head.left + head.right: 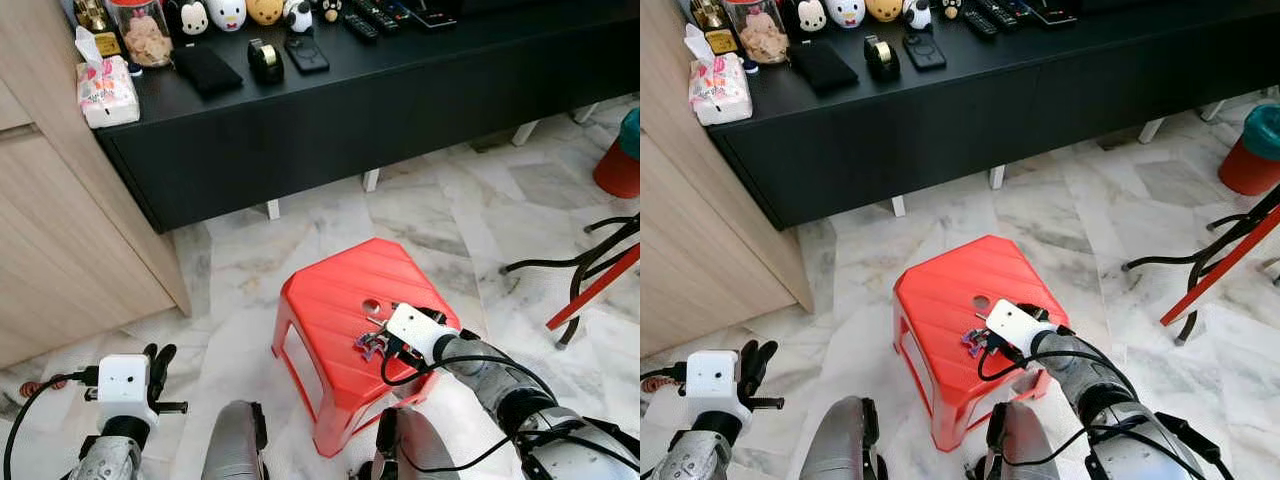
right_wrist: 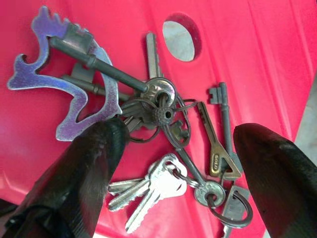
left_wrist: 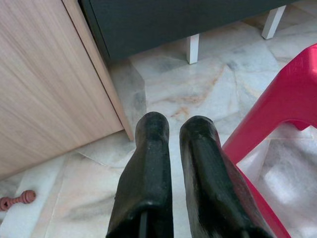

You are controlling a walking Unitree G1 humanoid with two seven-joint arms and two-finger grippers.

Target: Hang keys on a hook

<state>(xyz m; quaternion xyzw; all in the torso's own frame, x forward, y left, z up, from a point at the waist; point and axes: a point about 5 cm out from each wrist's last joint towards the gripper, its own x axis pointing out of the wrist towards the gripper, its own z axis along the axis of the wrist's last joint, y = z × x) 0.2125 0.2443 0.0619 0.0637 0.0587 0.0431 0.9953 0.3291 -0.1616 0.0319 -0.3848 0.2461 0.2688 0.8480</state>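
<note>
From the head, the right gripper point(image 1: 378, 343) hovered over keys point(image 1: 371, 345) on the red stool point(image 1: 330, 300); the left gripper point(image 1: 157, 365) hung idle, fingers together. At the right wrist, spread fingers point(image 2: 89, 163) straddled the bunch, one touching it

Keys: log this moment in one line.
keys: lying on red stool | right end effector: open, straddling keys | left end effector: shut, idle | hanging: not yet done

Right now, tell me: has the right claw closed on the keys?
No: the right claw is open, its fingers straddling the keys on the stool.
</note>
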